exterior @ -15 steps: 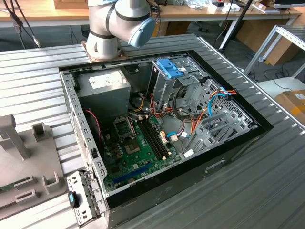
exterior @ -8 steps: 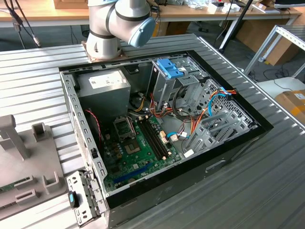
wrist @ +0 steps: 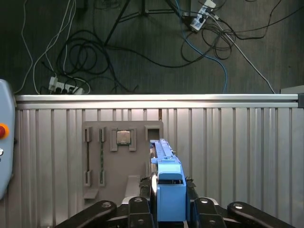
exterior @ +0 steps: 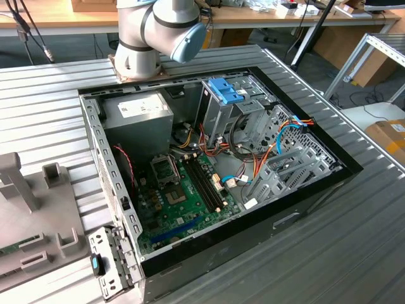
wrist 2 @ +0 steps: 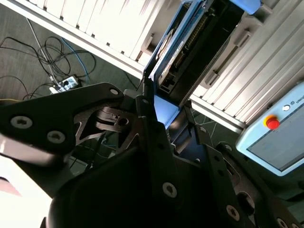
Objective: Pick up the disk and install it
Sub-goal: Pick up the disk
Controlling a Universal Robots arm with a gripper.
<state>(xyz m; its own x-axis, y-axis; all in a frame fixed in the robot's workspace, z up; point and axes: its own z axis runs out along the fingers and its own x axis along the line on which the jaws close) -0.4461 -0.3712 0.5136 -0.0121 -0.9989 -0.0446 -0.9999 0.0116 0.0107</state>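
Gripper point(wrist: 170, 205) clamped on disk point(wrist: 166, 171); disk edge-on btw fingers, long axis straight out from claw, over grey fixture plate point(wrist: 109, 161).

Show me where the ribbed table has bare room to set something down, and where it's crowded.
Free: the ribbed table on the exterior view's right of the computer case, and the strip between the robot base and the grey fixture. Crowded: inside the case, with cables and the motherboard.
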